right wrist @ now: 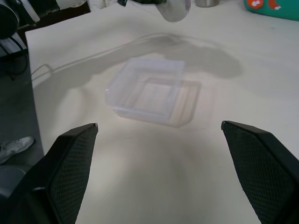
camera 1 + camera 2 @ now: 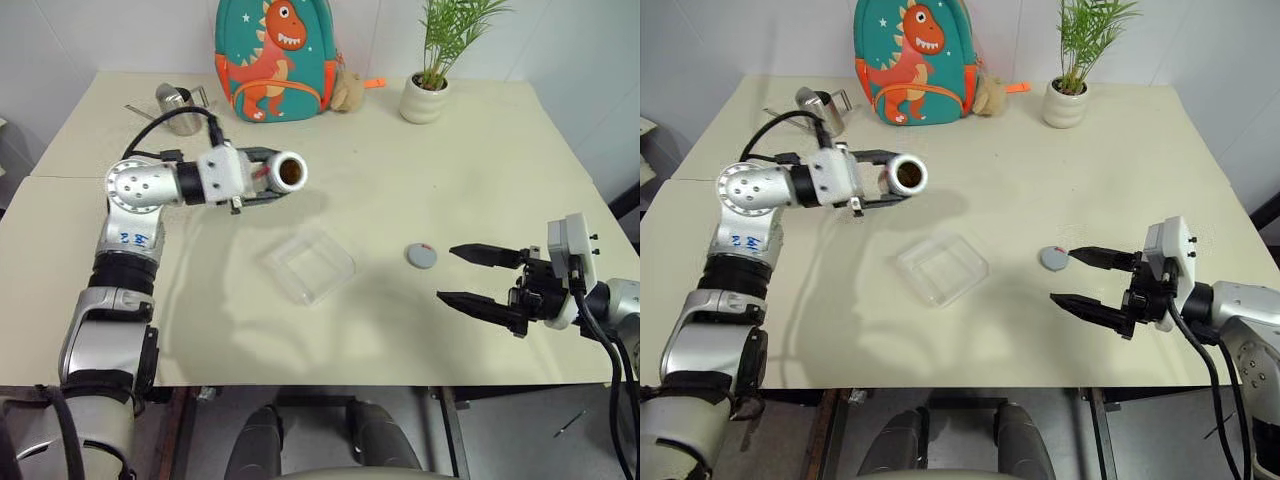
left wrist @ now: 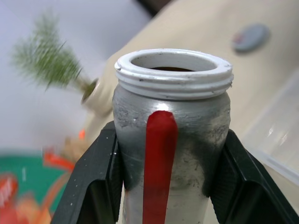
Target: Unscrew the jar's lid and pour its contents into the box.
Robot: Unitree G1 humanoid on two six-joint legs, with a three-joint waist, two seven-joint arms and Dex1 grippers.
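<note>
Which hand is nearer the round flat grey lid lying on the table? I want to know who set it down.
Right. The open right hand hovers just beside the round flat grey lid. The left hand is across the table, past the clear plastic box, holding the silvery-grey jar.

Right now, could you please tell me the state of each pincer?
Left pincer: closed on the open jar, held tilted above the table.
Right pincer: open, holding nothing; the lid lies on the table nearby.
</note>
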